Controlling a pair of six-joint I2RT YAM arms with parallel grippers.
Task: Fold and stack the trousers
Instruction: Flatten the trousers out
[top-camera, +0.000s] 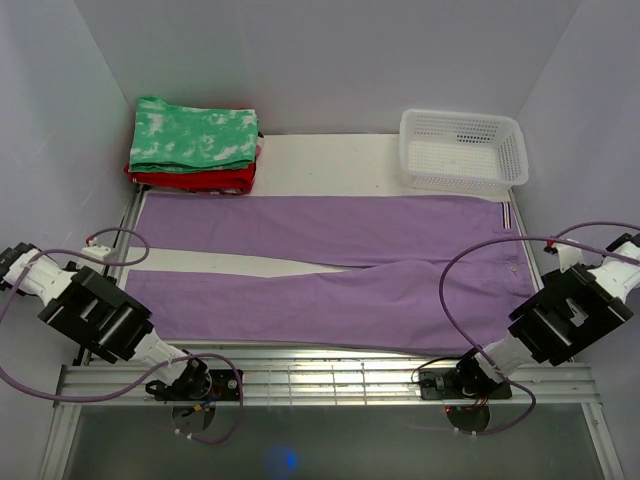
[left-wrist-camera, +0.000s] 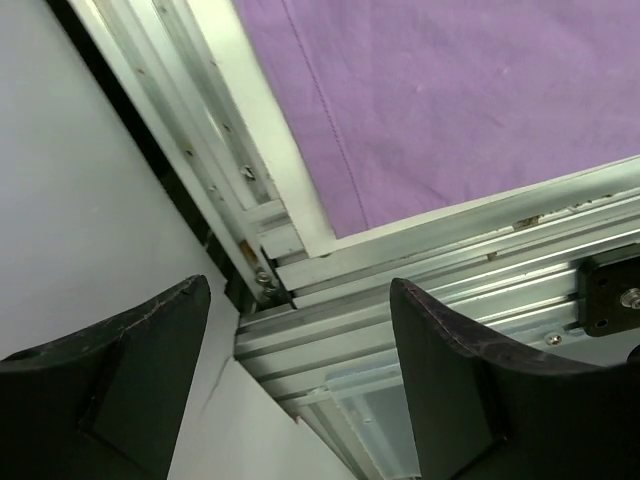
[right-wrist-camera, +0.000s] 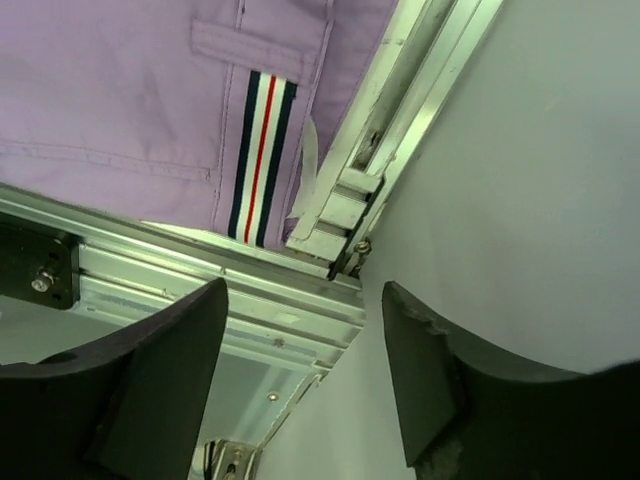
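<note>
Trousers (top-camera: 330, 262) spread flat across desk (top-camera: 330, 152), waistband at 3 o'clock. Left pincer (left-wrist-camera: 300, 300) and right pincer (right-wrist-camera: 305, 300) wide, empty.

Count, by kind:
- trousers (top-camera: 330, 270): one pair, two legs.
- Folded clothes: two, the green-and-white garment (top-camera: 195, 135) and the red garment (top-camera: 195, 181).
- basket (top-camera: 460, 116): one.
- table (top-camera: 330, 160): one.
- Arms: two, left arm (top-camera: 95, 310) and right arm (top-camera: 570, 315).
- Grippers: two, left gripper (left-wrist-camera: 300, 300) and right gripper (right-wrist-camera: 305, 300), two fingers each.
</note>
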